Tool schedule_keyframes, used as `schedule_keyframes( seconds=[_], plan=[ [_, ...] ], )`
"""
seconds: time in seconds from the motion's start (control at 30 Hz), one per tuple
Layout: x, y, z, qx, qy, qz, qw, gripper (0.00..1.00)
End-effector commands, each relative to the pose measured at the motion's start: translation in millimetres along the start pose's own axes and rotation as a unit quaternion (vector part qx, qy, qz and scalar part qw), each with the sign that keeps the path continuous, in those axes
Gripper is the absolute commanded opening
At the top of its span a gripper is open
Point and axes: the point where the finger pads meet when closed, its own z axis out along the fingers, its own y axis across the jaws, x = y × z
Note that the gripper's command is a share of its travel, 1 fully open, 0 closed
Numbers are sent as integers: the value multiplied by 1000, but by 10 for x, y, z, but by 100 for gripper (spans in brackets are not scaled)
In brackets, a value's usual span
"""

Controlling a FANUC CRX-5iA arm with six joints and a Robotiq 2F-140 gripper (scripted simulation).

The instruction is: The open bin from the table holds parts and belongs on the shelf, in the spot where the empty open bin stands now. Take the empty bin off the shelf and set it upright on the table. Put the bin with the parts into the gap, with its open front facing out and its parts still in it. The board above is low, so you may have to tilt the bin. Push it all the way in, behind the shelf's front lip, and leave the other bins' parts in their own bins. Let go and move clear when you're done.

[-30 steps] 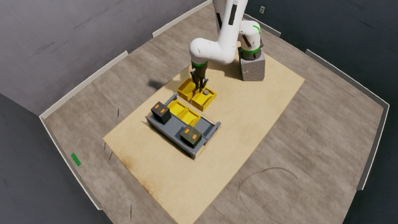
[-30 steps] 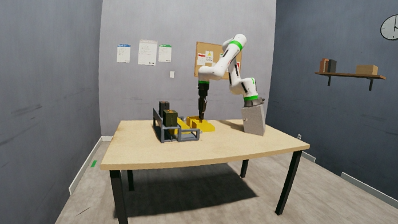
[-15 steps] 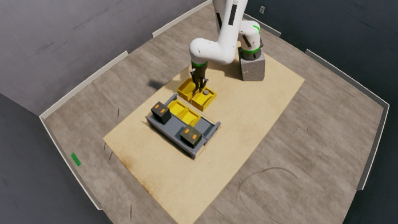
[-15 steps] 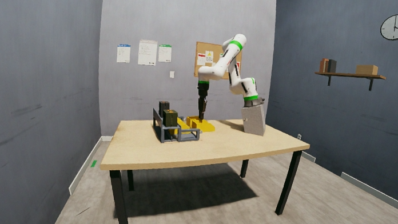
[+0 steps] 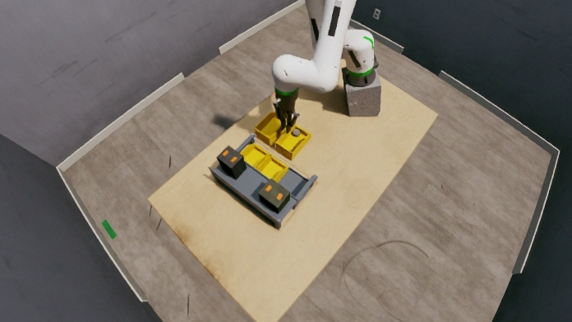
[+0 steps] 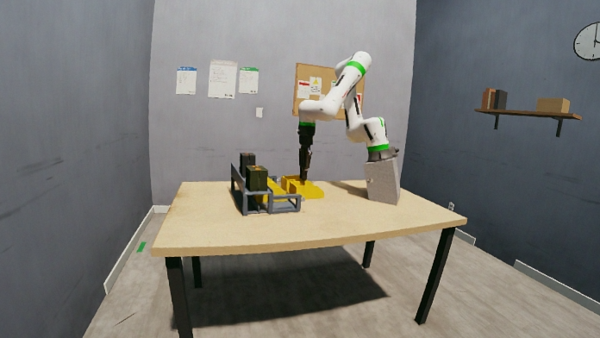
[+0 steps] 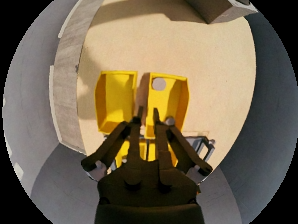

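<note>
Wrist cam – gripper [image 5: 288, 130] [image 6: 303, 178] [image 7: 147, 112] slightly apart, near thin-walled yellow rect. bin [image 5: 290, 144] [image 6: 311, 190] [image 7: 171, 100] – w/ round gray part [image 5: 296, 132] [image 7: 159, 84].

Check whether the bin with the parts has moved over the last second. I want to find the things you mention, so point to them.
No, the bin with the parts [image 5: 290, 144] [image 7: 174, 104] sits in the same place beside the shelf [image 5: 251, 185].
</note>
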Motion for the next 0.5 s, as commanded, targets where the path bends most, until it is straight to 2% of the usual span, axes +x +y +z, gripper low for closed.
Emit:
schedule_keyframes(
  seconds=[0.0, 0.47],
  plan=[
    [-6, -1, -4, 0, -1, 0, 1000, 24],
    [-7, -1, 55, 0, -1, 0, 1000, 24]
  ],
)
